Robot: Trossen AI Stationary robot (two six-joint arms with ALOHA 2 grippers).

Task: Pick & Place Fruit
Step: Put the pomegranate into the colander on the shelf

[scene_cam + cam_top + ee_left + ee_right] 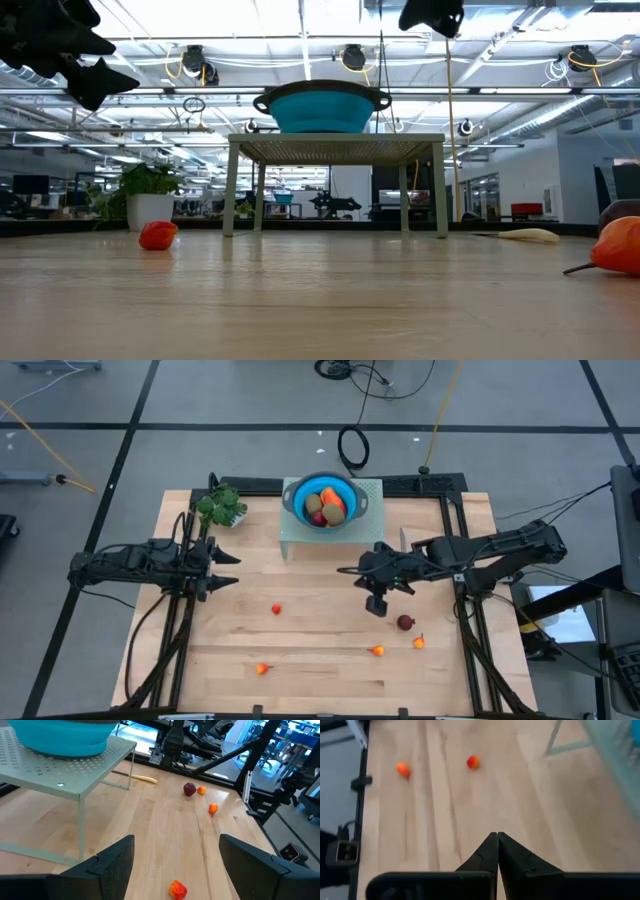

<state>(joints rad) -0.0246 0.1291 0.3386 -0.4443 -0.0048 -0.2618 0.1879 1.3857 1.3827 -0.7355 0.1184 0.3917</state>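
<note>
A blue bowl (322,502) stands on a pale green perforated stand (300,540) at the table's far middle. In it lie an orange-red piece, a brown oval (333,513) and a dark red one. Several tiny orange-red fruit (276,609) (377,651) and one dark red round fruit (404,623) rest on the wooden table. My right gripper (375,603) (498,837) hangs shut and empty above the table, to the far left of the dark red fruit. My left gripper (228,569) (177,865) stands open and empty at the left.
A green leafy bunch (220,508) sits at the far left corner. A slim yellow-handled knife (142,778) lies on the table just right of the stand. Bare wood stretches across the near half between the scattered fruit.
</note>
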